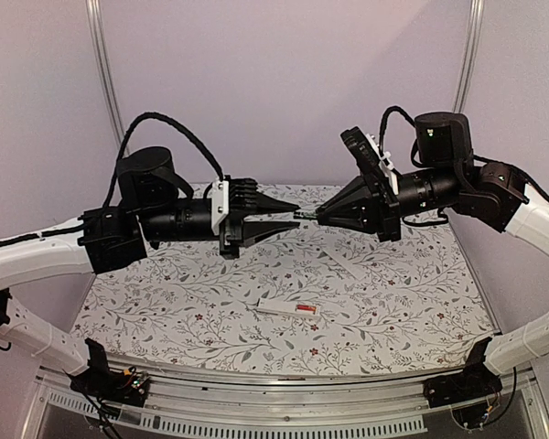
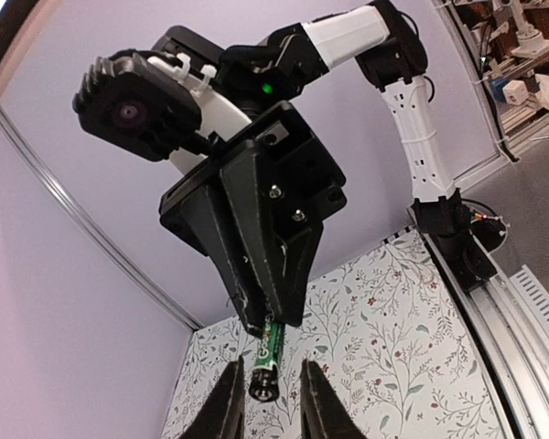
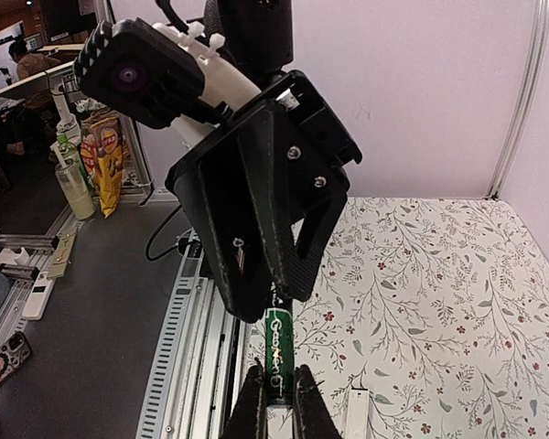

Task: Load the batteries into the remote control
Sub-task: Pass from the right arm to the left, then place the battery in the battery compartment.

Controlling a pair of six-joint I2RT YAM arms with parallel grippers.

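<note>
A green-and-black battery [image 1: 306,215] hangs in mid-air between my two grippers, high above the table. My right gripper [image 1: 320,217] is shut on one end of it; the right wrist view shows the fingers [image 3: 277,402] clamped on the battery [image 3: 276,361]. My left gripper [image 1: 296,217] is open, its fingers [image 2: 268,402] either side of the battery's free end [image 2: 265,366] without touching it. The white remote control [image 1: 288,309] lies flat on the table below, with a red patch near its right end.
The table has a floral cloth [image 1: 393,302]. A metal rail [image 1: 256,402] runs along the near edge with both arm bases. Purple walls with metal posts [image 1: 105,82] close in the back and sides. A white bar [image 3: 359,413] lies on the cloth below the right gripper.
</note>
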